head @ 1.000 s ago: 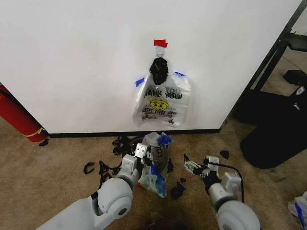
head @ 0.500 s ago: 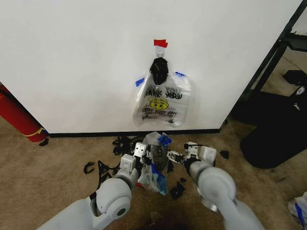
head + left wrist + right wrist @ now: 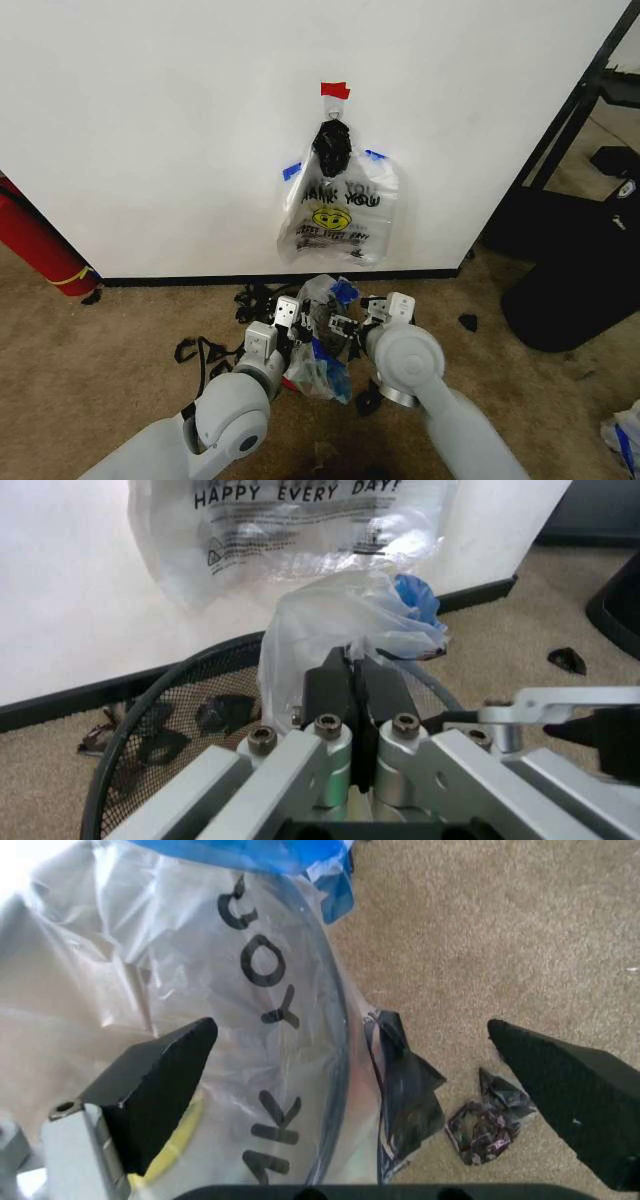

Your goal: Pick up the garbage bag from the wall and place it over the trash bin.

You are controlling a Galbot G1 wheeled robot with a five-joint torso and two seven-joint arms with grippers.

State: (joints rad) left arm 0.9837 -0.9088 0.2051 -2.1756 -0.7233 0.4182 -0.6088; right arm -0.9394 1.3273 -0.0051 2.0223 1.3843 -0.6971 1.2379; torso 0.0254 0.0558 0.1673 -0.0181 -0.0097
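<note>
- The left gripper is low over the carpet by the white wall, its black fingers clamped together on a bunched fold of the garbage bag.
- That bag is draped at the mesh trash bin; how far over the rim it reaches is hard to tell.
- The right gripper has its pads spread wide, one against the bag's printed plastic, the other over carpet.
- A bunch of like bags hangs on the wall under red tape.

my garbage bag: clear plastic, black lettering, blue trim. wall: white, red tape. carpet: beige.
</note>
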